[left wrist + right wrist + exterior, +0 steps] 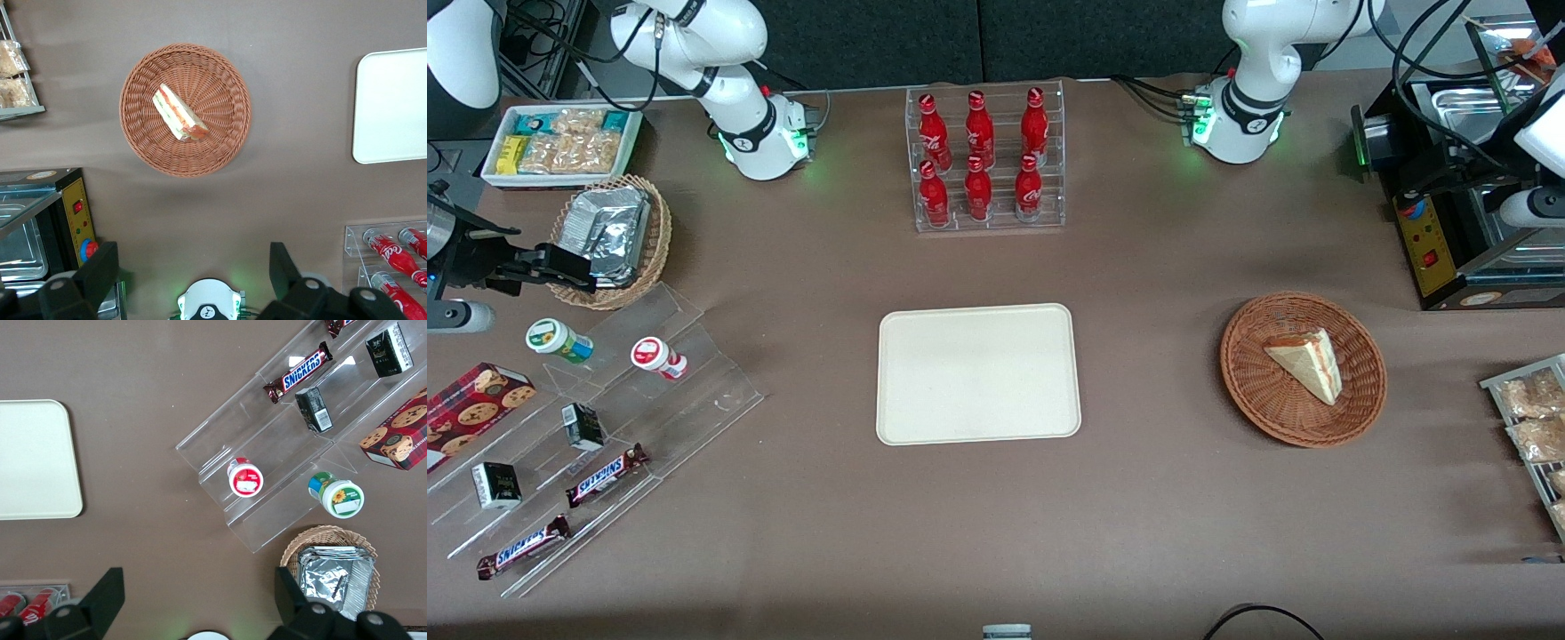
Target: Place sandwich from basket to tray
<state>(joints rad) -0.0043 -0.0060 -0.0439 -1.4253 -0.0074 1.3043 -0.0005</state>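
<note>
Gripper [190, 270] hangs high, fingers spread wide and empty. Sandwich [1307, 362] waits in basket [1249, 378], right of frame; tray [978, 373] sits centre. Next, I'd say: descend and grasp.

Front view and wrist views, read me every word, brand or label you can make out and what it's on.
"SNICKERS": two chocolate bars on the clear stepped rack.
Red bottles: white script, too small to read.
Cookie box, round tubs, small dark cartons: unreadable.
Gripper: open, high above the table, no text.
</note>
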